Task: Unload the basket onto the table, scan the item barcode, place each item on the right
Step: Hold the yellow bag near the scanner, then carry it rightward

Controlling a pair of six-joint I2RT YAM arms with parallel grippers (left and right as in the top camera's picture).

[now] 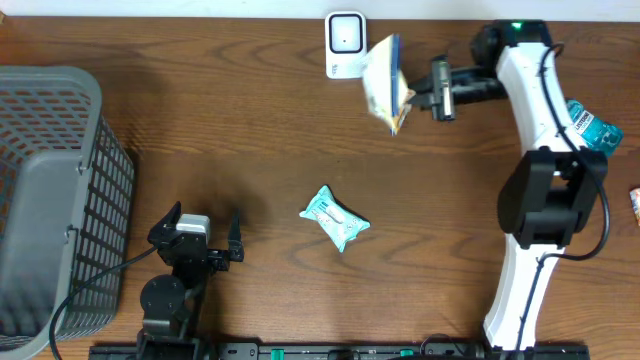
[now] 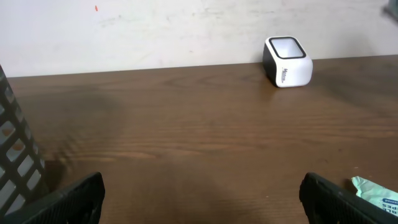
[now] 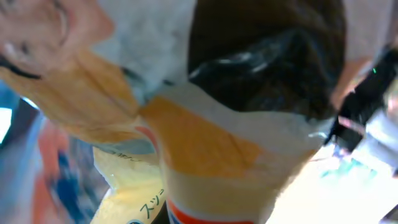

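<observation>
The item, a crinkly white, yellow and orange snack bag [image 1: 385,85], hangs above the table at the back, just right of the white barcode scanner [image 1: 345,42]. My right gripper [image 1: 410,97] is shut on the bag's right edge. In the right wrist view the bag [image 3: 205,143] fills the frame, blurred, and hides the fingers. My left gripper [image 1: 205,228] hovers well above the table at the front left, open with nothing between its fingers [image 2: 200,193]. The scanner [image 2: 287,61] stands far ahead of it.
A grey mesh basket [image 1: 50,200] takes up the left side, its wall [image 2: 15,155] close to my left gripper. A teal wipes pack [image 1: 335,218] lies mid-table, well to the right of my left gripper. A blue packet [image 1: 597,128] lies at the right edge.
</observation>
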